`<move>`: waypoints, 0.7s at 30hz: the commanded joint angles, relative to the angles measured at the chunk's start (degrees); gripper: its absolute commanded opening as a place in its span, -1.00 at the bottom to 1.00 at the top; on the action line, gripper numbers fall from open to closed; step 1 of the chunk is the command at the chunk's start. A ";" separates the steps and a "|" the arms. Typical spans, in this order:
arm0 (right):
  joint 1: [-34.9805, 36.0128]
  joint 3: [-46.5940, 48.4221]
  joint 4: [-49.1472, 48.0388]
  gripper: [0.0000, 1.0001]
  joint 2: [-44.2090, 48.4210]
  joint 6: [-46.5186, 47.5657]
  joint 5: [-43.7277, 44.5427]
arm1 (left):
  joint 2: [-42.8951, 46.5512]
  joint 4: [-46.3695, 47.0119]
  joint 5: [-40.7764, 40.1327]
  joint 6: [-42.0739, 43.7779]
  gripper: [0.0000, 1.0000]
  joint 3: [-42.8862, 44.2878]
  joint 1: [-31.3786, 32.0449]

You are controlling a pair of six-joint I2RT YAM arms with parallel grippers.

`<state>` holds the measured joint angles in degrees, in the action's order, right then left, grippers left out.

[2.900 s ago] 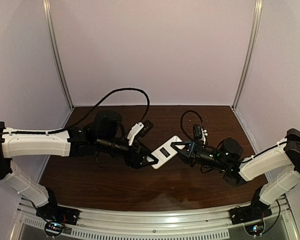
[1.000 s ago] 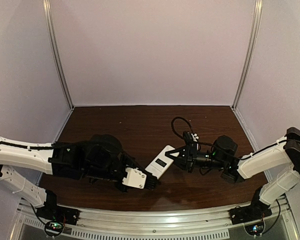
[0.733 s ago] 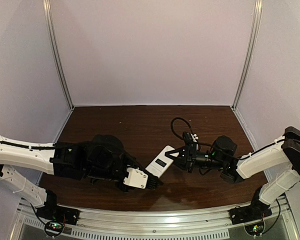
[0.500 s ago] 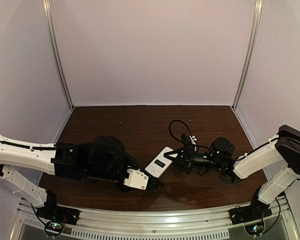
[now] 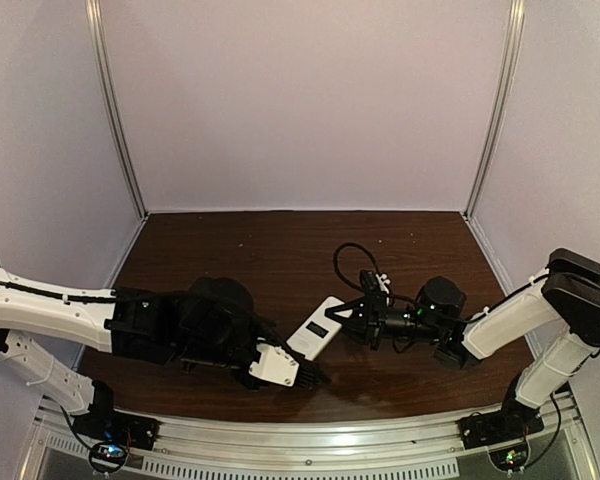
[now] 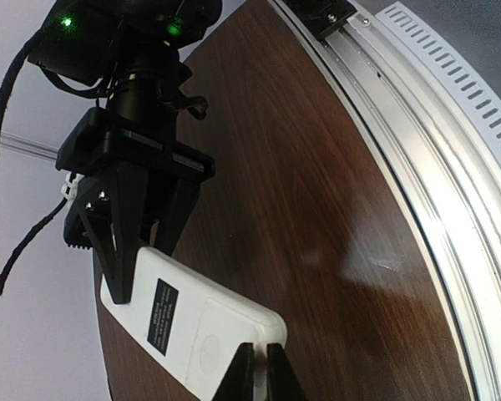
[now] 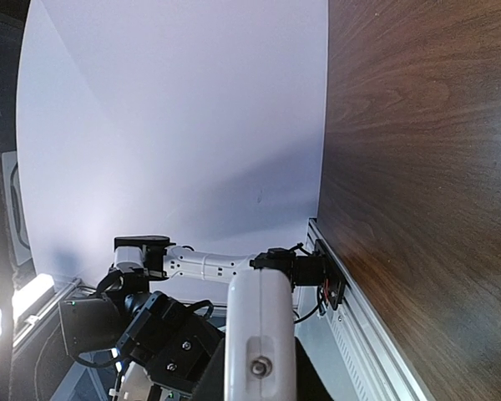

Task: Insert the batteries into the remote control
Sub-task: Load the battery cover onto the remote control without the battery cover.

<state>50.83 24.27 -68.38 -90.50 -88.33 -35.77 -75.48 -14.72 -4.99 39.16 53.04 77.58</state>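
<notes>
Remote control [image 5: 315, 328] held out between 2 arms
Right tool [image 6: 140, 266] clamps its far end, holding it over the table [image 5: 240, 250], probably so the closed, seemingly empty left tool [image 6: 260, 366], touching the near end, can work there.

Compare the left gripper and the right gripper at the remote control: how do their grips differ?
The right gripper straddles the far end of the remote control, its fingers clamped on the body. The left gripper sits at the near corner with its fingers pressed together. The right gripper plainly holds the remote control, but the views do not show whether the left gripper pinches anything. Both have black fingers, but only the left gripper is shut.
</notes>
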 commanded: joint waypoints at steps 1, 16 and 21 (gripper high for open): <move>2.55 2.92 -6.34 -1.00 2.35 -0.53 -4.05 | -1.16 1.82 -2.40 0.23 -0.86 -0.39 -0.77; -1.02 6.30 25.01 -1.00 12.52 21.61 -0.96 | 10.22 7.48 -4.99 -13.19 0.27 1.01 -0.88; -1.08 10.01 37.61 -1.00 16.98 29.56 4.51 | 11.88 10.00 -12.48 -27.48 0.88 1.18 -2.13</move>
<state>50.06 31.05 -42.39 -76.97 -67.57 -35.86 -64.07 -8.95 -11.42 24.84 53.15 76.84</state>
